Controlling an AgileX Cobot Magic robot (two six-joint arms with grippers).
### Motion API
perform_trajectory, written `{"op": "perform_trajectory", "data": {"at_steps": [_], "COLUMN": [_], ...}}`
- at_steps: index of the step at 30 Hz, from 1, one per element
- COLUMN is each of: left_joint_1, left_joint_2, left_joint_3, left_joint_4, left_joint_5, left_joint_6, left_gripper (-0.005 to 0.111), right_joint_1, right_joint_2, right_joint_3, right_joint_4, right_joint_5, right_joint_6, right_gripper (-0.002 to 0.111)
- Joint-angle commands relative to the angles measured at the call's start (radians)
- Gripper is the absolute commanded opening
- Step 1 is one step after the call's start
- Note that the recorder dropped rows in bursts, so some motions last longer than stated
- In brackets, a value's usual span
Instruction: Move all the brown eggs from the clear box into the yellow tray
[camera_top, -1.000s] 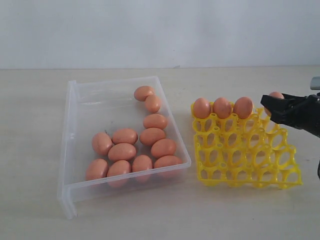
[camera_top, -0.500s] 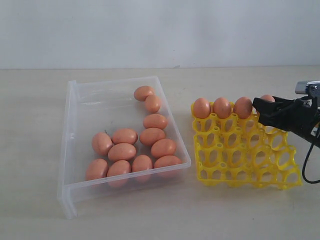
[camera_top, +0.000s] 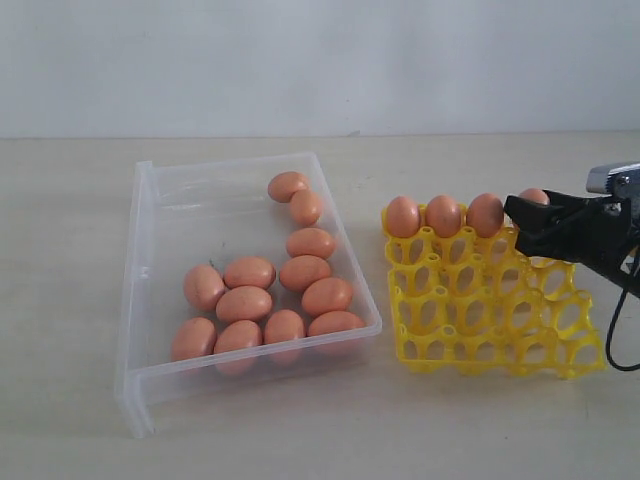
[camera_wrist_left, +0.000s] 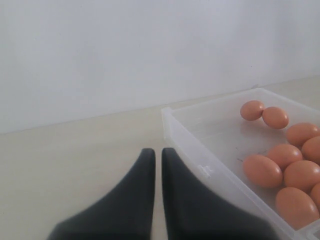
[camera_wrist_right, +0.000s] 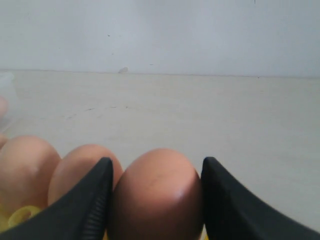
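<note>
— Three brown eggs (camera_top: 443, 215) seated in the yellow tray's (camera_top: 480, 330) far row. The fourth egg (camera_top: 533, 196)?
— Pinched in my right tool (camera_wrist_right: 157, 165), seemingly upright, at its far-right corner, just beside them. Left tool's (camera_wrist_left: 158, 151) pressed together.

Over the last second the right fingers (camera_top: 545, 222) have slid left and slightly lower, carrying the brown egg (camera_top: 533, 196) from above the far right corner of the yellow tray (camera_top: 490, 330) down beside the third egg (camera_top: 486, 214) of its back row
</note>
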Motion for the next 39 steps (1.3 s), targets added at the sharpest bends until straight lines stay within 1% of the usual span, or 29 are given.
{"op": "perform_trajectory", "data": {"at_steps": [1,7,23,25,26,28,31,33,34,39], "left_joint_1": [-0.006,-0.006,-0.006,-0.006,-0.006,-0.006,-0.006,-0.006,-0.006,-0.006], "left_joint_2": [-0.001,-0.001,-0.001,-0.001,-0.001,-0.001,-0.001,-0.001,-0.001,-0.001], "left_joint_3": [0.004,0.004,0.004,0.004,0.004,0.004,0.004,0.004,0.004,0.004], "left_joint_4": [-0.002,-0.002,-0.002,-0.002,-0.002,-0.002,-0.002,-0.002,-0.002,-0.002], "left_joint_5": [-0.003,-0.003,-0.003,-0.003,-0.003,-0.003,-0.003,-0.003,-0.003,-0.003], "left_joint_6": [-0.005,-0.005,-0.005,-0.005,-0.005,-0.005,-0.005,-0.005,-0.005,-0.005], "left_gripper": [0.004,0.004,0.004,0.004,0.004,0.004,0.004,0.004,0.004,0.004], "right_joint_1": [-0.001,-0.001,-0.001,-0.001,-0.001,-0.001,-0.001,-0.001,-0.001,-0.001], "right_joint_2": [0.012,0.01,0.01,0.01,0.01,0.01,0.01,0.01,0.01,0.01], "right_joint_3": [0.002,0.002,0.002,0.002,0.002,0.002,0.002,0.002,0.002,0.002], "right_joint_4": [-0.062,-0.158,-0.187,-0.194,-0.194,-0.194,-0.196,-0.196,-0.194,-0.194], "right_joint_5": [0.031,0.024,0.068,0.068,0.068,0.068,0.068,0.068,0.068,0.068], "right_joint_6": [0.006,0.061,0.02,0.02,0.02,0.02,0.033,0.04,0.043,0.045], "right_gripper": [0.0,0.0,0.0,0.001,0.005,0.015,0.039,0.051,0.053,0.053]}}
